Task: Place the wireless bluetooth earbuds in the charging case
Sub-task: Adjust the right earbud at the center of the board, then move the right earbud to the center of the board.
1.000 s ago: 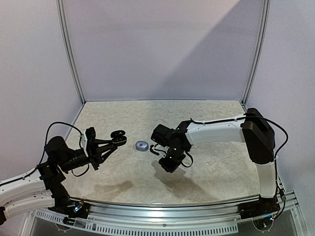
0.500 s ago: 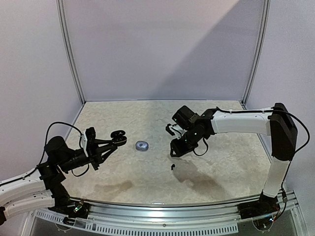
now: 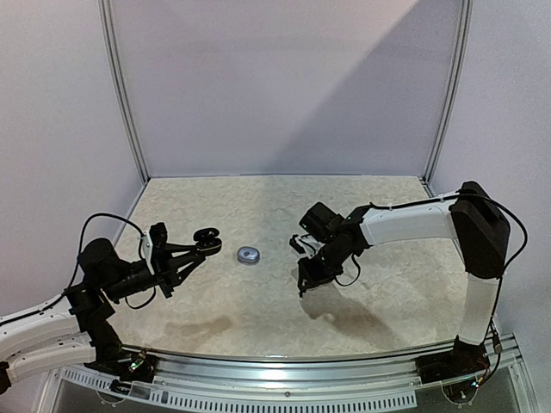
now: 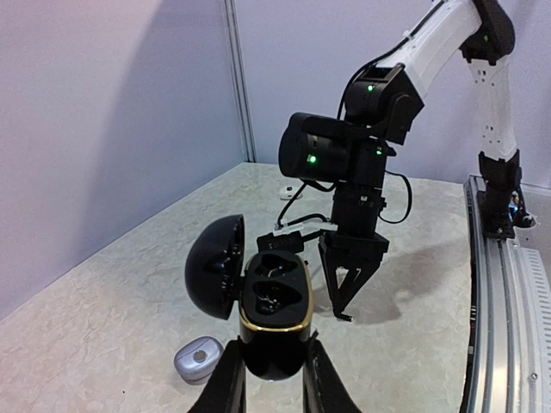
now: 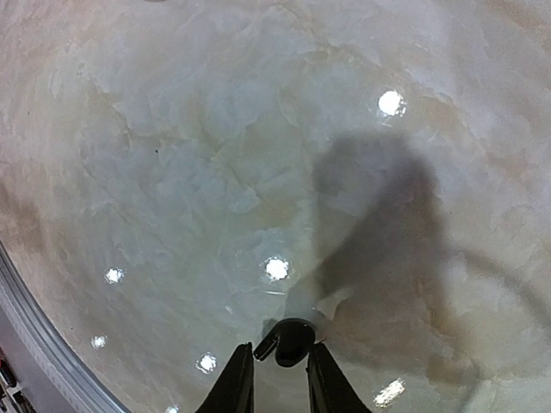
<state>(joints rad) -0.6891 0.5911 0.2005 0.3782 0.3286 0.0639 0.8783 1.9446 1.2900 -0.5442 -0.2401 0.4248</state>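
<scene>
My left gripper (image 4: 274,357) is shut on a black charging case (image 4: 275,301) with a gold rim, held above the table at the left (image 3: 207,238). Its lid hangs open to the left and both sockets look empty. My right gripper (image 3: 303,288) points straight down at the table in the middle. A black earbud (image 5: 293,340) lies on the table between its fingertips (image 5: 277,357). The jaws are open and narrow, with a small gap on the left side. The left wrist view shows the right gripper (image 4: 344,310) just beyond the case.
A small silver-blue closed case (image 3: 248,255) lies on the table between the two grippers, and is seen beside the left fingers (image 4: 198,359). The marbled table (image 3: 387,292) is walled at the back and sides, with a metal rail (image 3: 284,379) along the near edge.
The right gripper swung right and up, leaving a black earbud on the table, then came back down around it with its jaws narrowing. The left arm has not moved.
</scene>
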